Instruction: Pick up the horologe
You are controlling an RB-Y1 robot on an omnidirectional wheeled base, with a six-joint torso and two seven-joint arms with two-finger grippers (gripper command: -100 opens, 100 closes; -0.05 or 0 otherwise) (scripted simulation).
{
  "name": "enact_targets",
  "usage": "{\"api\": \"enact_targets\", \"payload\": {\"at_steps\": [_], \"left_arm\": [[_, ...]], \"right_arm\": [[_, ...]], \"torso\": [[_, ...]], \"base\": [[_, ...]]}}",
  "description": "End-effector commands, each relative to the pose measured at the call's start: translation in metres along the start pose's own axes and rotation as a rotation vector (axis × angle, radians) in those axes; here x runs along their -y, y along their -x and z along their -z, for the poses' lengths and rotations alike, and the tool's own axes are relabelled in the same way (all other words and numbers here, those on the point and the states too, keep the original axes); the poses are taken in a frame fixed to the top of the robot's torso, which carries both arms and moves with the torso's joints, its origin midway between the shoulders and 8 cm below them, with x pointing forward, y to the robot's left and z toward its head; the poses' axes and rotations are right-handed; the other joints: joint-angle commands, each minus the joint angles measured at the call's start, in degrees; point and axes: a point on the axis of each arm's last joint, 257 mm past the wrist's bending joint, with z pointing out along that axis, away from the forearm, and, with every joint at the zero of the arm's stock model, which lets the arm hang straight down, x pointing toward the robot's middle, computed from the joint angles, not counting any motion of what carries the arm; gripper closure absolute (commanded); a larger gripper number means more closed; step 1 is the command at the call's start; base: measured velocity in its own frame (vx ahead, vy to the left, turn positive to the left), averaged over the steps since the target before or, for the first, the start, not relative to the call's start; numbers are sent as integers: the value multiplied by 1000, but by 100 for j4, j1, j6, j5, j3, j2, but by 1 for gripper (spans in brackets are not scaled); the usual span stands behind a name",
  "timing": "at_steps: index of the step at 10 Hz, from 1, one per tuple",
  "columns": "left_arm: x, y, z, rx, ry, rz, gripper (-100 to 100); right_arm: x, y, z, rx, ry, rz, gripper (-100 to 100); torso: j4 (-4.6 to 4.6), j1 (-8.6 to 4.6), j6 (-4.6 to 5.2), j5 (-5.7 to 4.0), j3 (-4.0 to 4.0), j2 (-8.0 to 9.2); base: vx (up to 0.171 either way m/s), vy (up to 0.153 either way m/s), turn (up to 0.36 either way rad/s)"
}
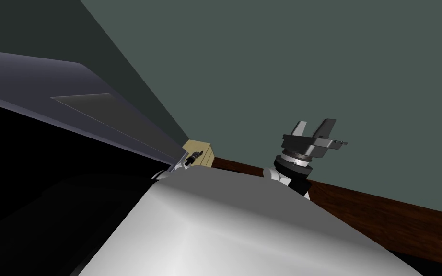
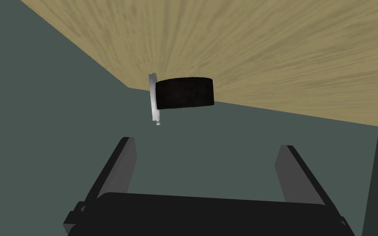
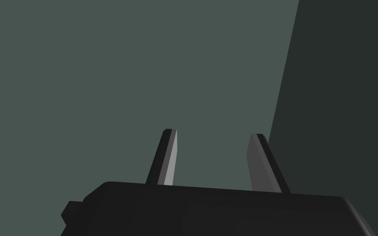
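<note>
- Horologe: a short black drum with a thin white disc at one end. It sits against the tan wooden surface, right at that surface's edge, where the grey-green wall begins.
- Its long axis, from disc to back, runs the same way as the line from one finger to the other. A straight close would therefore press the disc end and the back end, not the round side.
- Left gripper is the nearer one by far. Its blades are spread wide and hold nothing. The drum lies ahead of the fingertips, apart from them, and is nearer one finger than the other.
- My judgement: the hand must sidestep to centre the drum and then go forward. The gap looks ample for the drum's length.
- Room: the tan surface runs close along the drum, so the blade tips have little room on that side. The wall side is open.
- Head view: the left gripper is small at a tan block.
- Right gripper is raised well apart, with its blades partly spread and nothing between them.
</note>
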Motion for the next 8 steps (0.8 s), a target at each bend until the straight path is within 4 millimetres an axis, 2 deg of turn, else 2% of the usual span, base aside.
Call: {"api": "enact_targets", "payload": {"at_steps": [1, 3, 5, 6, 7, 8], "left_arm": [[-5, -12, 3, -16, 25, -2, -100], [-7, -18, 6, -25, 35, -4, -100], [-7, -17, 6, -25, 36, -3, -100], [-6, -17, 6, -25, 35, -4, 0], [0, -19, 4, -24, 29, -8, -100], [4, -20, 3, -24, 26, -10, -100]], "right_arm": [[0, 0, 0, 0, 0, 0, 0], [0, 0, 0, 0, 0, 0, 0], [0, 0, 0, 0, 0, 0, 0], [0, 0, 0, 0, 0, 0, 0], [0, 0, 0, 0, 0, 0, 0], [0, 0, 0, 0, 0, 0, 0]], "torso": [[0, 0, 0, 0, 0, 0], [-1, 3, -1, 0, -2, -3], [0, 43, 2, 8, -1, -2], [0, 51, 1, 10, 0, 0], [1, 53, 1, 10, 1, 1], [-1, 60, 0, 12, -4, -8]], "base": [[12, -138, 117], [21, -100, 78], [4, -6, -11], [0, 0, 0], [33, 19, 53], [48, 33, 45]]}}
